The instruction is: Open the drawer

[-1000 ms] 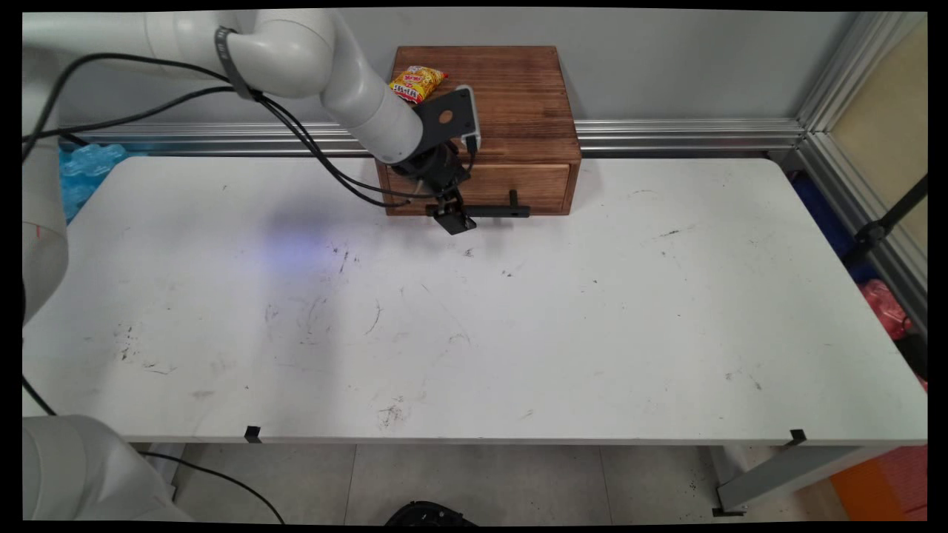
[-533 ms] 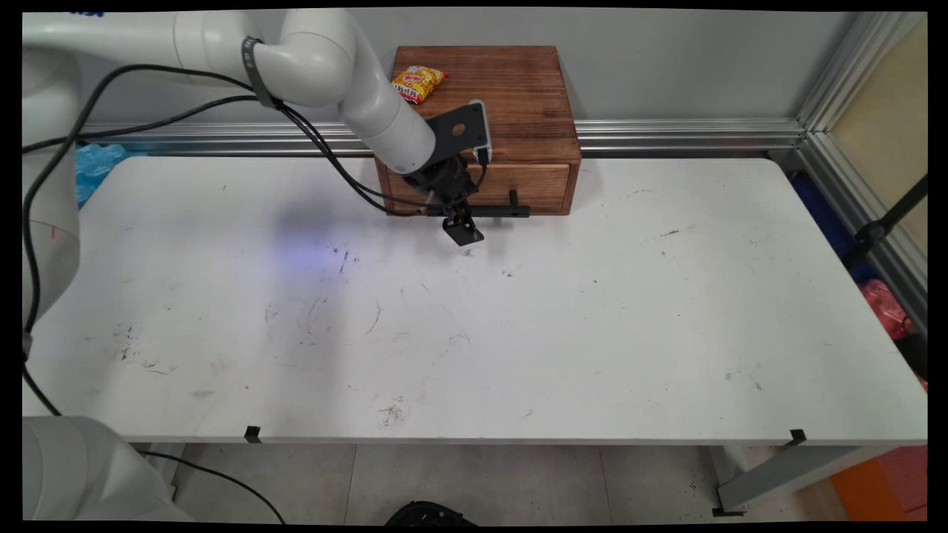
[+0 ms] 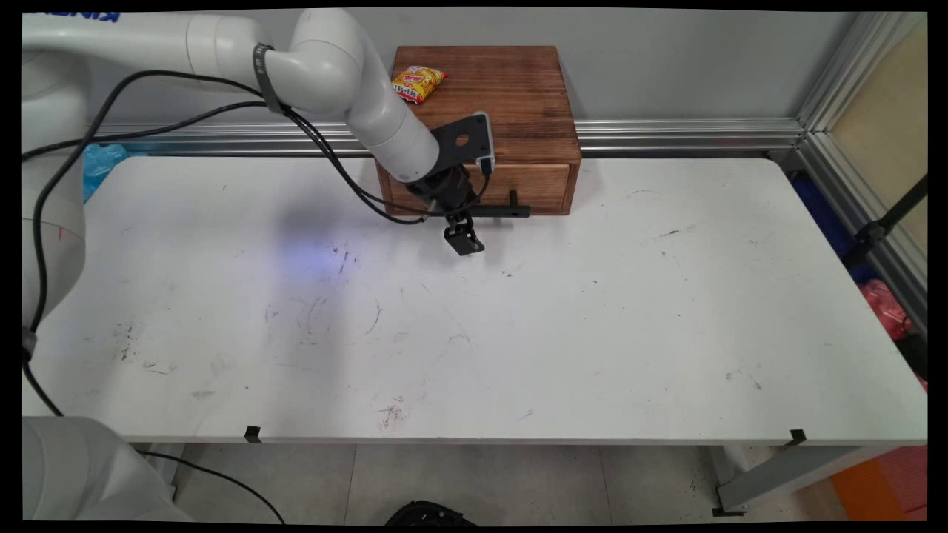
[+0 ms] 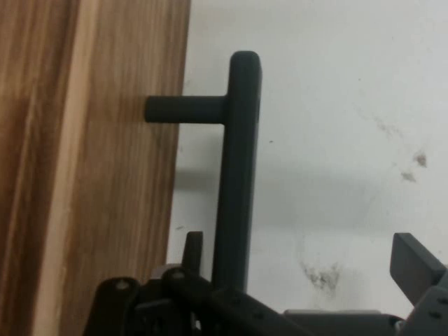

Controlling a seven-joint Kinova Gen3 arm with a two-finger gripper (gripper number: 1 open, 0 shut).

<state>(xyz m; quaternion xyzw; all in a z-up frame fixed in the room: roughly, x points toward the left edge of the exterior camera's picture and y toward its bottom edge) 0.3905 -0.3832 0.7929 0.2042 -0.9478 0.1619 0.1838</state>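
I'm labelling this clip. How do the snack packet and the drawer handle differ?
The snack packet is yellow and crinkled; the drawer handle is a plain black bar. The packet lies on top of the wooden box; the handle juts from its front, beside the gripper. Both belong with the box.

The white table lies bare across its front, left and right, open to any pass; at the back middle the wooden drawer box blocks the way, a snack packet on its top; its black handle juts forward over the table, just beside the gripper.
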